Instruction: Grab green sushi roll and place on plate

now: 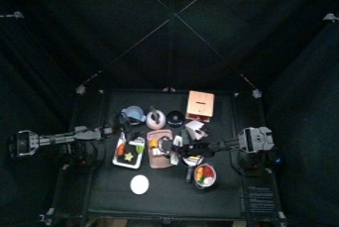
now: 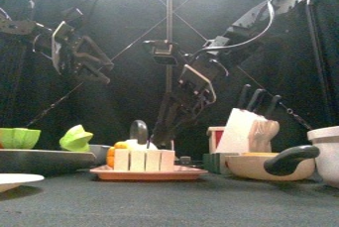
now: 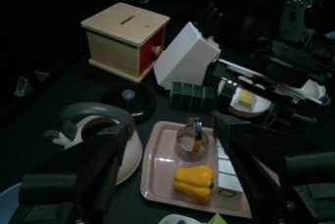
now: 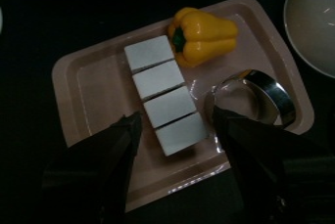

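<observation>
Hovering over pink tray (image 4: 92, 62): yellow pepper (image 4: 206, 34), white blocks (image 4: 164, 96), right hand (image 4: 179, 155) open.

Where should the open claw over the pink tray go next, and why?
Probably sideways toward the green sushi roll beside the tray: the open right gripper hovers over white blocks and a yellow pepper on the pink tray, nothing green.

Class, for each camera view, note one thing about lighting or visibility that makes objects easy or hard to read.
Top view: the table is small amid dark curtains. Front view: the dark arms blend into the dark curtain. Left wrist view: dim, the wooden box catches light. Right wrist view: the yellow pepper and pink tray show evenly lit.
</observation>
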Controlling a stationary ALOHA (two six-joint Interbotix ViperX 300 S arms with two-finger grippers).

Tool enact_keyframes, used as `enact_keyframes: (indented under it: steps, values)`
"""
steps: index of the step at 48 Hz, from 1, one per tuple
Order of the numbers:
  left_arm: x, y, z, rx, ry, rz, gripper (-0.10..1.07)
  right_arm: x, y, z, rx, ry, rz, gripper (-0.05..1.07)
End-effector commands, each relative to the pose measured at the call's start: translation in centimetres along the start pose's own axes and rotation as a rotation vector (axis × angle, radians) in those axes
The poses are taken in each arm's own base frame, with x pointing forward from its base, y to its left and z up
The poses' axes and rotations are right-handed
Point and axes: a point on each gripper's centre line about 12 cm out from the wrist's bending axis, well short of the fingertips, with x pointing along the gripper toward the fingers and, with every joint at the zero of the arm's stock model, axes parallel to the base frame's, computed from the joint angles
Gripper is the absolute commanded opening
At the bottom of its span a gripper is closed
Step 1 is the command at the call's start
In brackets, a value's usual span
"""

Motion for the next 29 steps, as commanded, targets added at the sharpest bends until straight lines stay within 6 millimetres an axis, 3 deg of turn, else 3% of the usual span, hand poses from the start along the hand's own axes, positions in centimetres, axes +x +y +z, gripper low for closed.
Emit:
enact_keyframes:
  steps: [1, 12, 21, 29]
  values:
    - [0.1, 0.0, 0.7, 0.003, -0.020, 0.001, 1.00, -2.8, 0.0, 3.3, 0.049, -0.095, 0.006, 0.91]
    - [0.0, 0.0, 0.8, 0.003, -0.025, 0.000, 1.00, -5.9, -1.2, 5.0, 0.302, -0.063, -0.064, 0.91]
    - [0.0, 0.0, 0.8, 0.003, -0.026, 0.000, 1.00, -6.6, -2.4, 3.4, 0.493, 0.157, -0.225, 0.91]
    - [-0.1, 0.1, 0.8, 0.003, -0.028, 0.002, 1.00, -6.0, -3.2, 2.1, 0.518, 0.298, -0.350, 0.91]
